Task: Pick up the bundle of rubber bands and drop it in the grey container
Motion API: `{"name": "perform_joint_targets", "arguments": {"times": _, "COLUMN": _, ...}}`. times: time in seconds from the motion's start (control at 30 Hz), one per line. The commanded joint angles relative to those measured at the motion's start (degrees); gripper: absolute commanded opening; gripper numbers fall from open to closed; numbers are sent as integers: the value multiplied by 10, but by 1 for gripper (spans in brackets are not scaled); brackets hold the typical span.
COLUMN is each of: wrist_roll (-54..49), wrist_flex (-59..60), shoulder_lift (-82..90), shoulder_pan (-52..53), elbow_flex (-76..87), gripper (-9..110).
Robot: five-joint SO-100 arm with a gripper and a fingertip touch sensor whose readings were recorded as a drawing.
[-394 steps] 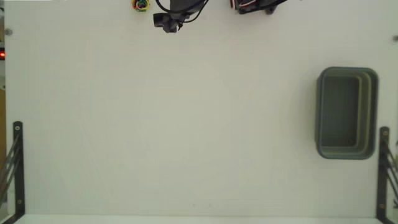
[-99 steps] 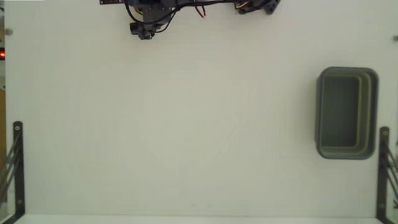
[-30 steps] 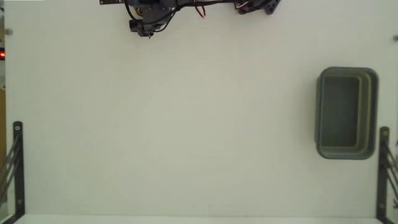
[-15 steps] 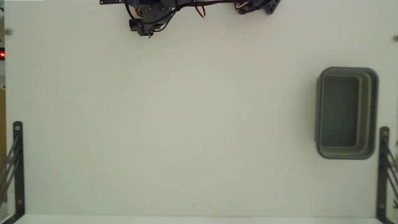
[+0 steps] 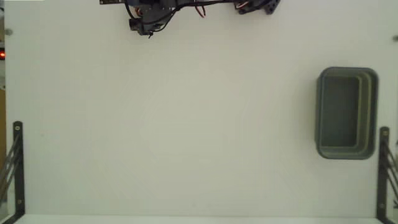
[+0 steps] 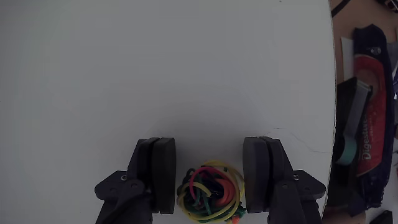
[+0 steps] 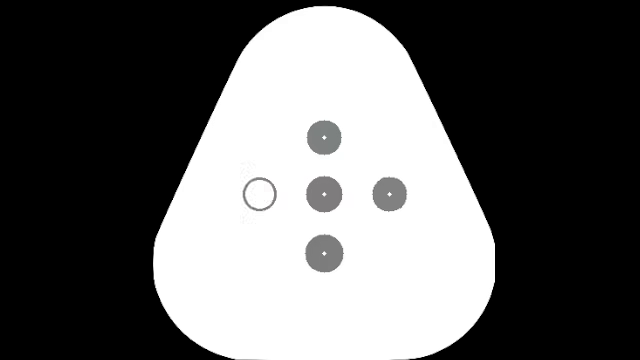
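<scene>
Only the wrist view shows the bundle of rubber bands [image 6: 210,194]: it sits on the white table [image 6: 155,68] between the two fingers of the gripper [image 6: 209,168], whose jaws stand apart, seemingly just touching its sides but not clenched. The clump is roundish, with no clear long axis. The fixed view alone shows the grey container [image 5: 346,113], far right of the arm [image 5: 155,12] and long axis vertical; there the arm hides the bundle.

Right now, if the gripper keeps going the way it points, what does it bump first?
Probably the white table. The gripper points down at it, jaws open around the rubber bands, which already sit between the fingers. Depth is hard to judge.
</scene>
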Motion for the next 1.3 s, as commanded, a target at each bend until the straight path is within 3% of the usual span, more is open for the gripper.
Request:
{"name": "perform_joint_targets", "arguments": {"times": 0.0, "wrist_roll": 0, "wrist_flex": 3, "shoulder_lift": 9, "shoulder_pan": 9, "elbow_flex": -1, "gripper": 64}}
{"name": "perform_joint_targets", "arguments": {"times": 1.27, "wrist_roll": 0, "wrist_flex": 3, "shoulder_lift": 9, "shoulder_pan": 9, "elbow_flex": -1, "gripper": 54}}
